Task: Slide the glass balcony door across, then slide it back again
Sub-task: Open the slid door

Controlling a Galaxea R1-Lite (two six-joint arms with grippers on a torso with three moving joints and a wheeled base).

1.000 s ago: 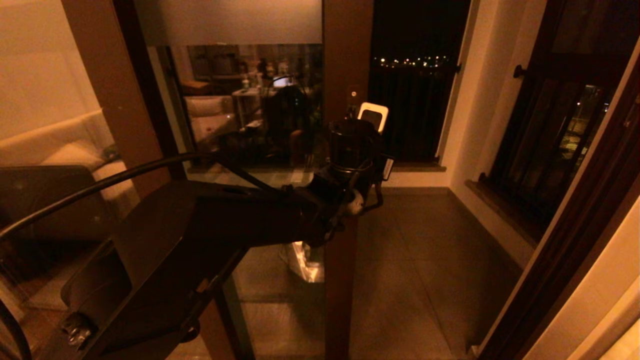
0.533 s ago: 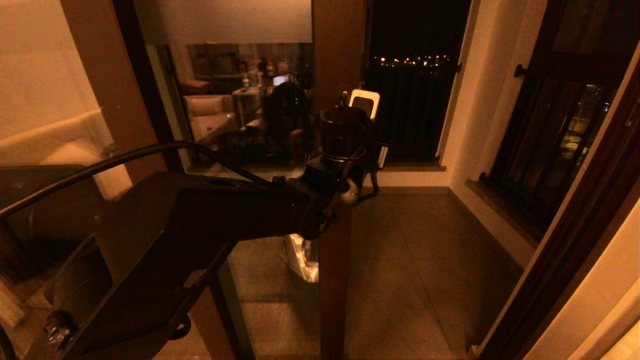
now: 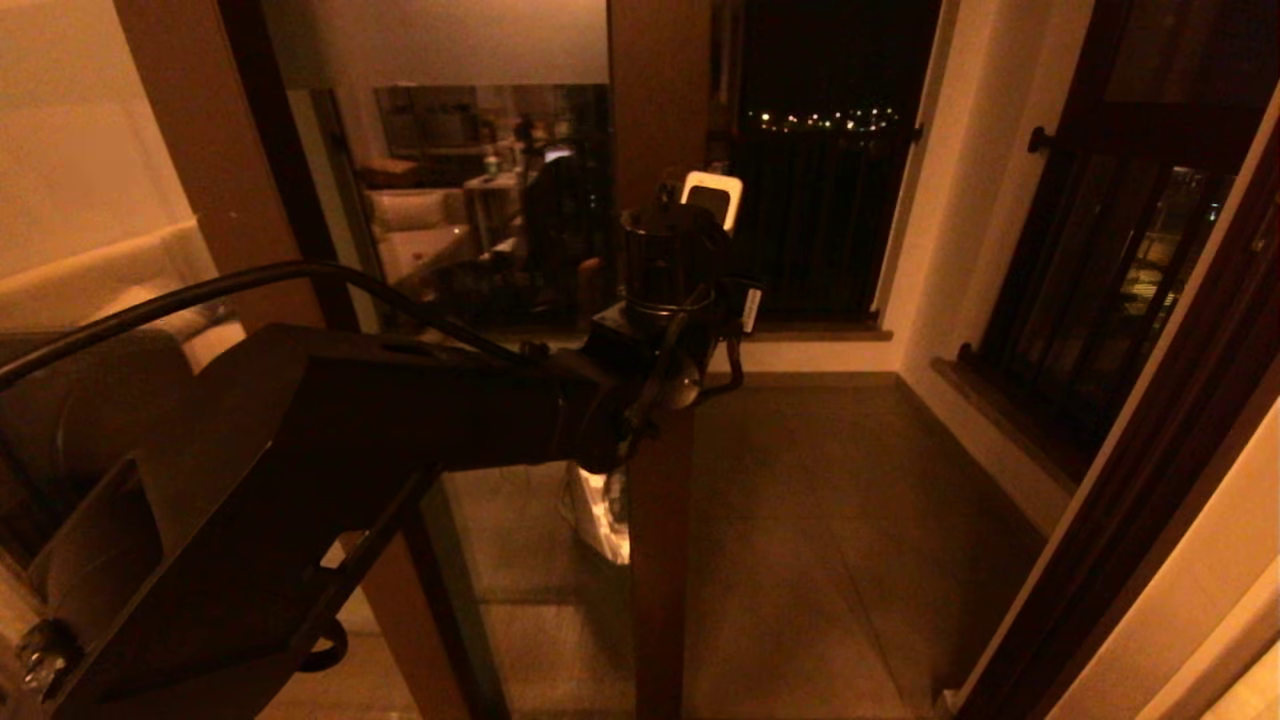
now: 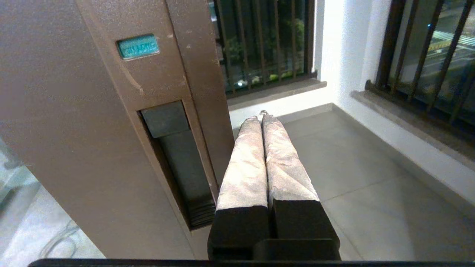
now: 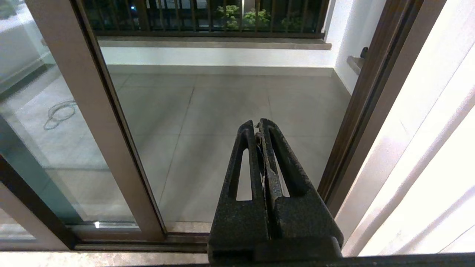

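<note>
Standing partway across the opening, the glass balcony door (image 3: 655, 130) is showing its brown stile at the middle of the head view, with bare balcony floor (image 3: 830, 520) to its right. Its dark recessed handle slot (image 4: 178, 163) is sitting just beside the left gripper (image 4: 262, 115), whose jaws are pressed together on nothing, lying against the stile's open edge, likely to push the panel sideways rather than grasp it. Held level facing the opening, the right gripper (image 5: 258, 123) is idling, jaws likewise closed and empty.
</note>
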